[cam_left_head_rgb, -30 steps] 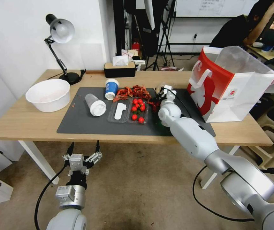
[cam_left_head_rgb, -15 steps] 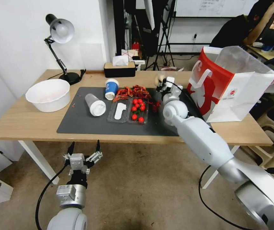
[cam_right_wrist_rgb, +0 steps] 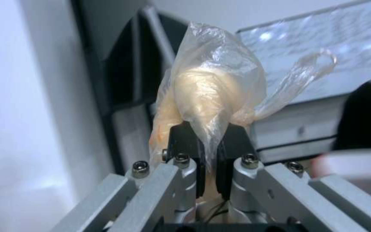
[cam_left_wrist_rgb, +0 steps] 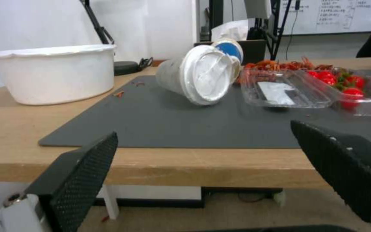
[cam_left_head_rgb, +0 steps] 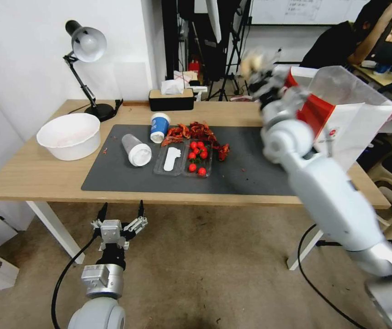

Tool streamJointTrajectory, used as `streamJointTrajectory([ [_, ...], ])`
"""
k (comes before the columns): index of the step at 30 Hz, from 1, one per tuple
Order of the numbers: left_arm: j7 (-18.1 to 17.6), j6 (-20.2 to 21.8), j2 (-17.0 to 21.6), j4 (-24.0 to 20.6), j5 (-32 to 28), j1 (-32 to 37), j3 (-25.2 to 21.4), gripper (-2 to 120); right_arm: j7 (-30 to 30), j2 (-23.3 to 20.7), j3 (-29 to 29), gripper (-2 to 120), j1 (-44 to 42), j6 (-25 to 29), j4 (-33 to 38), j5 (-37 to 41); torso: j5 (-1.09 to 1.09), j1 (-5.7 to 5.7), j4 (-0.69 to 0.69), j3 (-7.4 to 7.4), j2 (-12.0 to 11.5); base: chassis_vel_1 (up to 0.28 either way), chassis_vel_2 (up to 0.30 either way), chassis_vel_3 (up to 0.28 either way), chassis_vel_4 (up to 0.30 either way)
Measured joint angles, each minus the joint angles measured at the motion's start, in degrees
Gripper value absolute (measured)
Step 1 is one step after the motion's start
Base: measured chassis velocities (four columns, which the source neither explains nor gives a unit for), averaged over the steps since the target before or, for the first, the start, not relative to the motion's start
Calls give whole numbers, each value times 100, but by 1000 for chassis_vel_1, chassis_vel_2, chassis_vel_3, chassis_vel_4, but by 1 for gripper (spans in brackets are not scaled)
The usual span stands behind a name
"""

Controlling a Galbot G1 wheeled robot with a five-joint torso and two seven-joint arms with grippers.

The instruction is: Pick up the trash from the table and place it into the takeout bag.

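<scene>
Now raised high off the table [cam_left_head_rgb: 36,176], up beside the near top edge of the takeout bag [cam_left_head_rgb: 342,123], where a second ago hanging low over the dark grey mat [cam_left_head_rgb: 246,171] beside the red scraps [cam_left_head_rgb: 191,131]: the right gripper [cam_left_head_rgb: 261,75], clenched on the clear bag with beige lump [cam_right_wrist_rgb: 209,93], the plastic pinched between the two black pads [cam_right_wrist_rgb: 185,141] and bulging up past them. Sweeping upward and toward the bag's mouth, hence blurred in the head view. Lying well below and to the left of that gripper, unmoved since before: the clear white-lidded cup [cam_left_head_rgb: 135,150] on its side, the blue-and-white paper cup [cam_left_head_rgb: 159,127] tipped over beside it, the clear tray with cherry tomatoes [cam_left_head_rgb: 184,157] and the large white bowl [cam_left_head_rgb: 69,135]. Still hanging below the table's front edge, spread wide and holding nothing: the left gripper [cam_left_head_rgb: 119,215], its black fingers [cam_left_wrist_rgb: 80,167] framing the lidded cup just ahead on the mat.
</scene>
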Motion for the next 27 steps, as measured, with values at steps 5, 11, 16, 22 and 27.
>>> streamJointTrajectory([
  [5,10,6,-21,18,45,-11,65,100,287,-555,762,3,-270,-484,154,-170,2,0,-3,0,0,0,0,0,0],
  [11,19,6,-39,36,99,-5,107,100,480,-747,1090,3,-655,-760,177,-172,1,0,-1,0,0,0,0,0,0],
  [16,23,5,-37,19,119,18,116,100,621,-686,1287,3,-956,-922,200,-172,0,0,-1,1,0,0,0,0,0],
  [22,25,-26,-36,5,145,75,125,100,710,-657,1356,18,-1073,-999,176,-164,-2,0,0,1,0,0,0,0,0],
  [27,26,-41,-41,3,164,88,140,100,733,-668,1377,29,-1108,-1031,178,-154,-2,0,0,1,0,0,0,0,0],
])
